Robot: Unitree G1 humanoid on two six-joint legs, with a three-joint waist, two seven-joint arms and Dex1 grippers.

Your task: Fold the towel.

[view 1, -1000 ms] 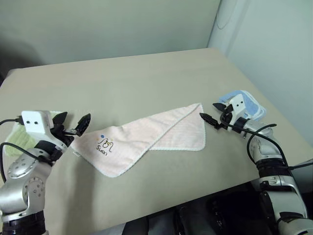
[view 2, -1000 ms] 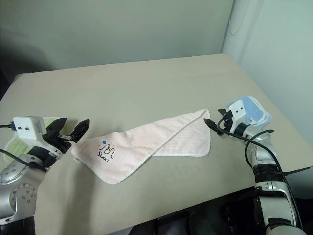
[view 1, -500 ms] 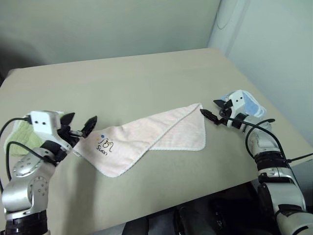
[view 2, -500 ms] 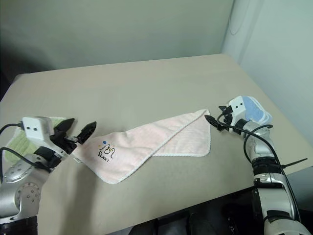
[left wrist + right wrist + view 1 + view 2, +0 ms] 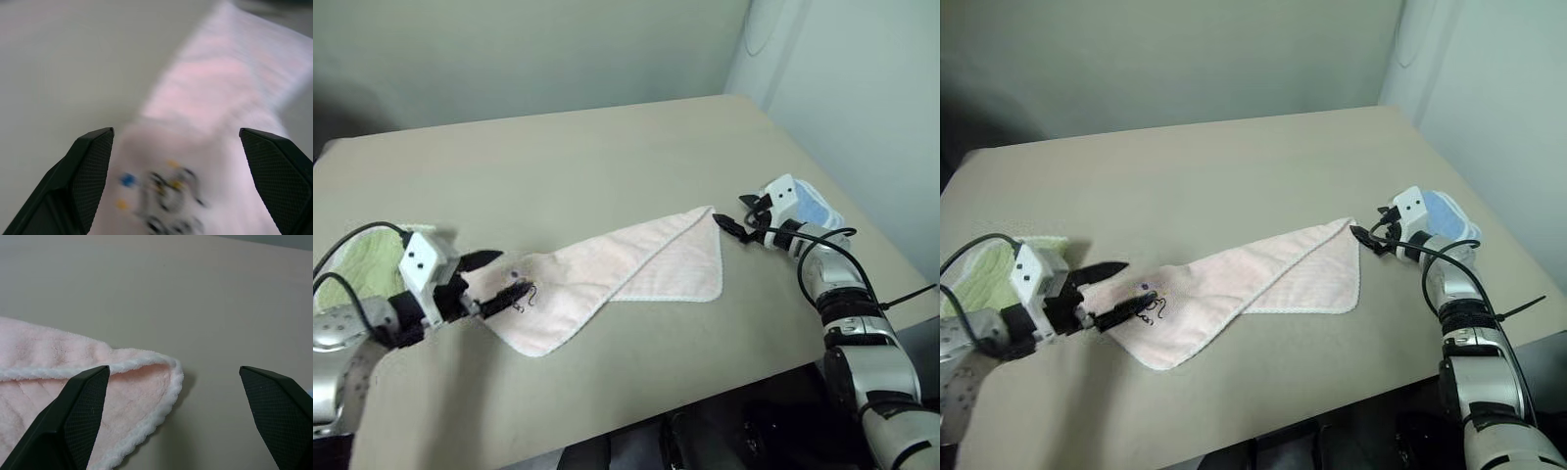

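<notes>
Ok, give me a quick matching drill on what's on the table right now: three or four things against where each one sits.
Things:
1. pink towel
2. green towel
3. blue towel
4. left gripper

Places:
A. by the table's right edge, behind the right gripper
B. open over the corner with the embroidered mark
C. spread across the middle of the table
D. at the table's left edge

Pairs: 1-C, 2-D, 3-A, 4-B

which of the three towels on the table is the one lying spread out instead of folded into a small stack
The pale pink towel in the middle, lying loosely doubled between the two pincers. The green towel and the blue towel sit compactly folded at the table's sides.
</notes>
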